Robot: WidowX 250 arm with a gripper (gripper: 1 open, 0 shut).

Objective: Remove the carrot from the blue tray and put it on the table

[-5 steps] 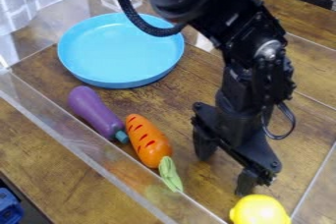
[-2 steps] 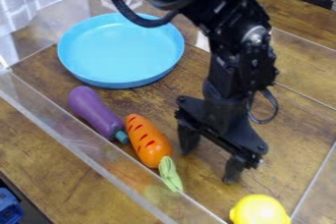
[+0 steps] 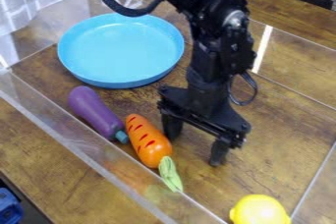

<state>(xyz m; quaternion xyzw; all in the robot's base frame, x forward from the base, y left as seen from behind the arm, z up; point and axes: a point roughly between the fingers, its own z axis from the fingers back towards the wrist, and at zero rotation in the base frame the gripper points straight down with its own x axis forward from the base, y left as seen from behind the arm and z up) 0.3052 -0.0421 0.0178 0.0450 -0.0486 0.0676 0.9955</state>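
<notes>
One carrot point(image 3: 148, 141), one purple eggplant point(image 3: 94, 109) and one yellow lemon point(image 3: 258, 210) lie on the table point(image 3: 296, 100). One blue tray point(image 3: 121, 49) holds nothing. The gripper point(image 3: 196, 140) stands wide, holding nothing, just beside the carrot.

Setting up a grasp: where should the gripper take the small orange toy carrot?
Grip the orange toy carrot across its thick orange middle, coming straight down. It lies flat on the brown wood table, and its leafy end tapers and sits near the acrylic wall.
</notes>
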